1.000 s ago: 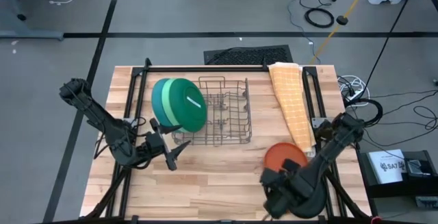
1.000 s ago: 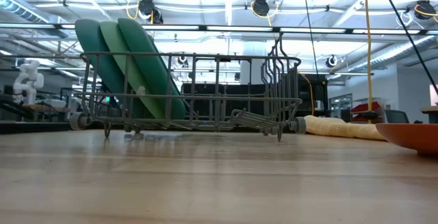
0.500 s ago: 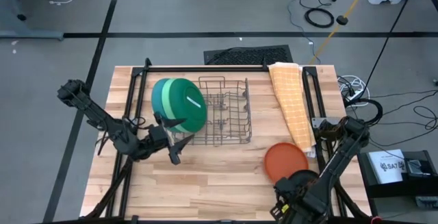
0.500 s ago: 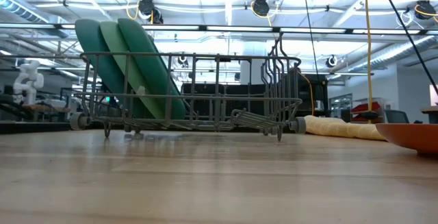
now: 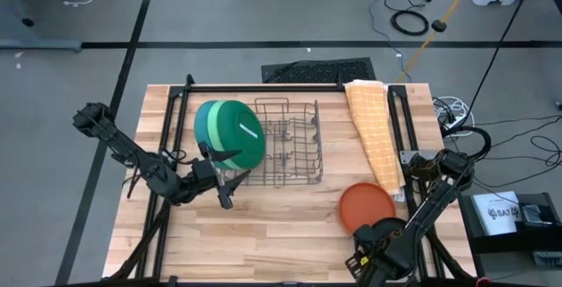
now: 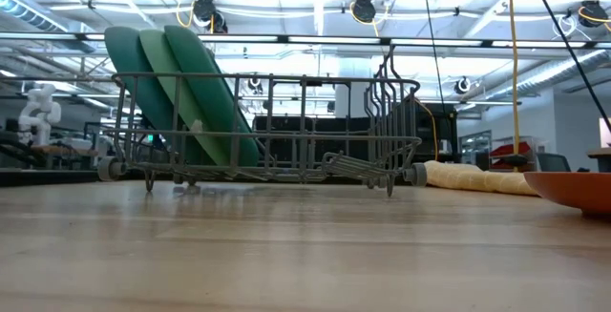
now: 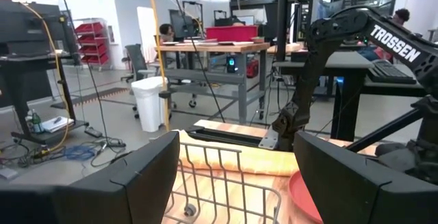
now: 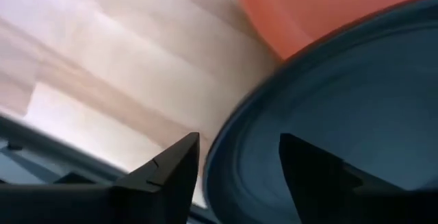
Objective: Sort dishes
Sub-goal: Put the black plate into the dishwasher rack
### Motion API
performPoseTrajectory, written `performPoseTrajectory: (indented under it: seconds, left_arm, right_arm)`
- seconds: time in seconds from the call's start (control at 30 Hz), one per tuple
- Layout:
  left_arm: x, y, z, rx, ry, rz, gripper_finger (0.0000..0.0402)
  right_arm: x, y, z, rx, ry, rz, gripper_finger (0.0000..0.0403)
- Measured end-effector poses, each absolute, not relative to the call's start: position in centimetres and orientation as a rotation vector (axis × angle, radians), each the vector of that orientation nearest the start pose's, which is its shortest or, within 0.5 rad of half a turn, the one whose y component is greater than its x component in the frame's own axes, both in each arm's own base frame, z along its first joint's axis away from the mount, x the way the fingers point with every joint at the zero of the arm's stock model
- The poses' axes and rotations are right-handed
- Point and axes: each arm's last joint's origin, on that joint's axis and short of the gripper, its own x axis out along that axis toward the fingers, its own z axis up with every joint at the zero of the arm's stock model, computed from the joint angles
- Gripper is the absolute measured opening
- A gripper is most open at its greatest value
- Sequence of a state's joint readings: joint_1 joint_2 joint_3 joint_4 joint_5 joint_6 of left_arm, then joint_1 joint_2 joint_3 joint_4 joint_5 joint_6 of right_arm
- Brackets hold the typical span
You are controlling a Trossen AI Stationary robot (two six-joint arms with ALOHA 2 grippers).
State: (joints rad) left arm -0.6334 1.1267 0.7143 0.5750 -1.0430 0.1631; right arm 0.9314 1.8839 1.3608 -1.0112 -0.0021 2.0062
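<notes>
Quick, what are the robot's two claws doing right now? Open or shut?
Left gripper: open, holding nothing, at the wire rack's front-left corner.
Right gripper: open around the black plate's rim, by the orange plate.

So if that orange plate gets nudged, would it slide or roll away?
Probably slide: the orange plate lies flat on the smooth wooden table, not on edge, so rolling seems unlikely. It looks like thin, stiff plastic, so likely light and easily pushed.
</notes>
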Motion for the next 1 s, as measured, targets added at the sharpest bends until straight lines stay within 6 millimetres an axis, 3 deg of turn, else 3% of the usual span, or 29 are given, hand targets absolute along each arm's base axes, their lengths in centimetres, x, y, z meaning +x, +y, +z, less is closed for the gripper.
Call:
performPoseTrajectory:
  seconds: [0.23,0.57,0.8,1.0]
  left_arm:
    - [20.5,-12.0,31.2,0.039,-0.076,0.416,0.0299]
    - [20.5,-12.0,31.2,0.038,-0.076,0.416,0.0299]
    - [20.5,-12.0,31.2,0.038,-0.076,0.416,0.0299]
    - [20.5,-12.0,31.2,0.038,-0.076,0.416,0.0299]
  right_arm:
    - [20.4,27.4,18.1,0.869,1.393,-0.859,0.014]
    - [20.5,27.5,18.1,0.858,1.405,-0.828,0.001]
    - [20.7,28.0,18.7,0.876,1.44,-0.739,0.0004]
    - [20.8,28.2,22.1,0.85,1.469,-0.703,0.0002]
